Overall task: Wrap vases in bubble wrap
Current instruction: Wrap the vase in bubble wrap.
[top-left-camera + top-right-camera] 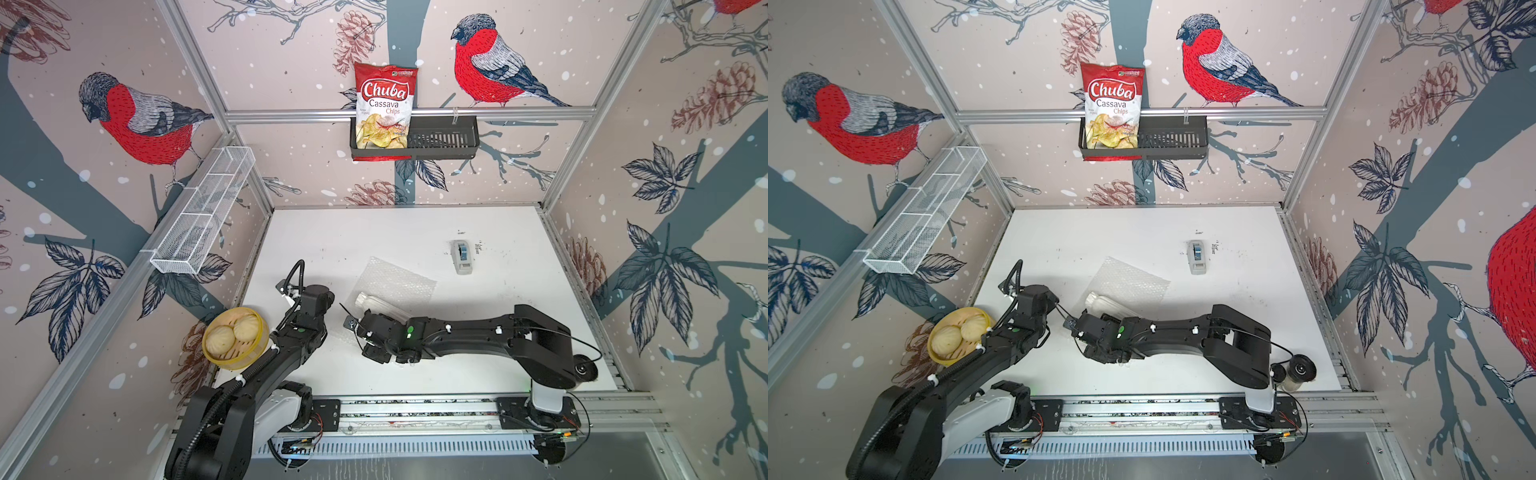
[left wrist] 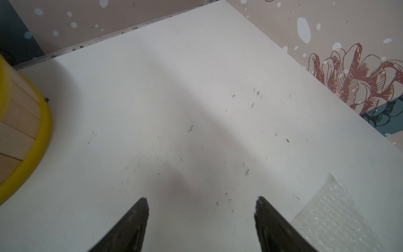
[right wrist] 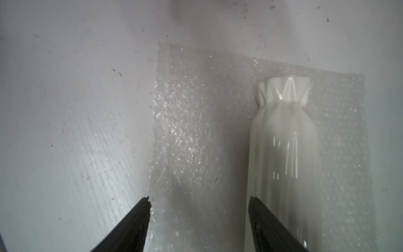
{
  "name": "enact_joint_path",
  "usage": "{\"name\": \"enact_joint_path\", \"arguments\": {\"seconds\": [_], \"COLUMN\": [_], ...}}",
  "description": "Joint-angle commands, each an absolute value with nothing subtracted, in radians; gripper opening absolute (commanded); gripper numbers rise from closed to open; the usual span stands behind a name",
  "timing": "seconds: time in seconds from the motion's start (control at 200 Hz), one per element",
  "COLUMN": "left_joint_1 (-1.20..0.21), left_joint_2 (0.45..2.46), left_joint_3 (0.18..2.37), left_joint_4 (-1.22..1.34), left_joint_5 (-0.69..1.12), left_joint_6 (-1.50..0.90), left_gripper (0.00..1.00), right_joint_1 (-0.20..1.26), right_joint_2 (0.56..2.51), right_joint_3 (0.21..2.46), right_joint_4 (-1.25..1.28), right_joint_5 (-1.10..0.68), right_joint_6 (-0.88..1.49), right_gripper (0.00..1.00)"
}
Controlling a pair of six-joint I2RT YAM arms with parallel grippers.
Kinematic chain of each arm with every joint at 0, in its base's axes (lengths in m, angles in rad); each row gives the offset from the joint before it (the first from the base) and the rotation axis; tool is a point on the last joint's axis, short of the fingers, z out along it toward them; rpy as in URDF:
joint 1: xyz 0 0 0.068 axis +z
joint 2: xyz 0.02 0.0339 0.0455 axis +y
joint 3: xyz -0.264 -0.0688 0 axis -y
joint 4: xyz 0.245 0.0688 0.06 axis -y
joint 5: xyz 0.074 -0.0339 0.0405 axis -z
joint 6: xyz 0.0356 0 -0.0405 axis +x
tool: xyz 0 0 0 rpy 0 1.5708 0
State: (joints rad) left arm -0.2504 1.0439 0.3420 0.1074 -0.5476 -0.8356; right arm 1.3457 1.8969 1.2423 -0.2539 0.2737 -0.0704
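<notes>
1. The vase (image 3: 283,141) was laid sideways on the bubble wrap (image 3: 185,131), right of frame, presumably for rolling.
2. The right claw (image 3: 199,198) was held apart, empty, at the sheet's edge.
3. The left claw (image 2: 201,198) was seen apart, empty.

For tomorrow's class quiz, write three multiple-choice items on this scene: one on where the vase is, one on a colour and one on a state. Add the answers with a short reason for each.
1. Where is the vase?
A. in the black wall basket
B. on the bubble wrap
C. in the white wire shelf

2. The rim of the steamer basket is:
A. yellow
B. blue
C. red

3. How does the vase sit?
A. upright
B. upside down
C. on its side

Answers:
1. B, because the sheet shows under and around it in the right wrist view.
2. A, because the rim is yellow in both top views.
3. C, because its ribbed body lies along the sheet.
</notes>
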Motion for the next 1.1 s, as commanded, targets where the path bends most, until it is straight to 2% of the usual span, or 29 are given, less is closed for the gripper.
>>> {"name": "enact_joint_path", "arguments": {"seconds": [0.0,0.285,0.385,0.505,0.525,0.741,1.096], "left_joint_1": [-0.247,-0.247,-0.246,-0.247,-0.247,-0.247,-0.247], "left_joint_2": [1.022,0.997,0.990,0.971,0.968,0.968,0.977], "left_joint_3": [0.333,0.328,0.333,0.323,0.319,0.314,0.310], "left_joint_4": [0.095,0.081,0.051,0.057,0.061,0.075,0.098], "left_joint_5": [-0.592,-0.616,-0.646,-0.648,-0.647,-0.636,-0.615], "left_joint_6": [-0.861,-0.869,-0.891,-0.894,-0.891,-0.887,-0.874], "left_gripper": [0.77,0.78,0.78,0.78,0.77,0.78,0.77], "right_joint_1": [1.354,1.344,1.339,1.335,1.335,1.331,1.230], "right_joint_2": [1.923,1.975,1.988,1.981,1.977,1.947,1.895], "right_joint_3": [1.239,1.205,1.195,1.203,1.205,1.233,1.275], "right_joint_4": [-0.218,-0.193,-0.187,-0.193,-0.193,-0.207,-0.216], "right_joint_5": [0.230,0.232,0.249,0.270,0.270,0.291,0.297], "right_joint_6": [-0.048,-0.051,-0.049,-0.054,-0.055,-0.064,-0.076], "right_gripper": [0.71,0.69,0.62,0.42,0.36,0.01,0.01]}}
